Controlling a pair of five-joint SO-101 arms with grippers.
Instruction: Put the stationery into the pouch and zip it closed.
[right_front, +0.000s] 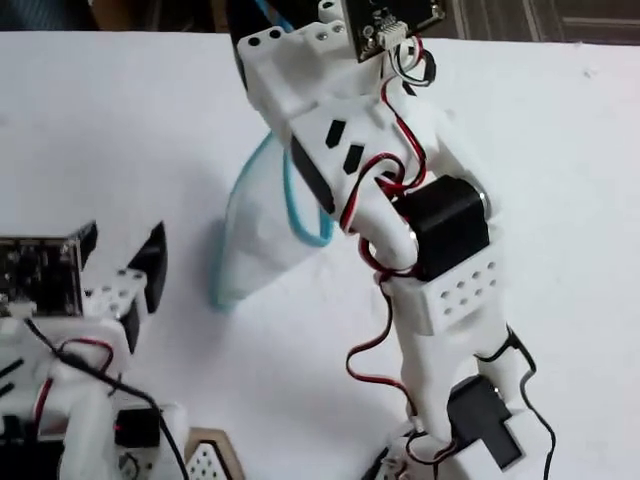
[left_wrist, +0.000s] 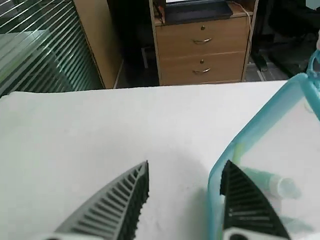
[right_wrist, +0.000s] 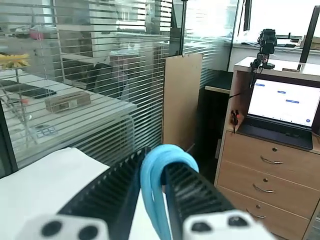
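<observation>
Right arm (right_front: 440, 290) up from the near edge of the table (right_front: 560, 150), folded at the elbow, wrist tipped forward and held high. Right gripper (right_wrist: 155, 165) clamped on the blue loop (right_wrist: 159, 172) of the pouch (right_front: 255, 240). Ribbed black fingers (right_wrist: 195, 187) pressed against the loop from both sides, its rounded end bulging out just past the tips.

Left arm (right_front: 105, 300) low at the other side of the table, wrist close to level. Left gripper (right_front: 120, 245) spread wide, bare white table top between the jaws.

Pouch hanging below the right jaws by that loop. Clear, slack walls with bright blue edging, standing roughly upright, lower corner down at the table surface.

From above, off to one side of the left jaws, near them but apart. From the left wrist, blue rim curving up just inside one fingertip of the left gripper, that black tip overlapping the clear wall. Touching or not at that spot: impossible to tell.

Through the clear wall, just beyond the same fingertip, a pale pen-like item (left_wrist: 272, 184) lying within the pouch outline. Zip open or closed: impossible to tell.
</observation>
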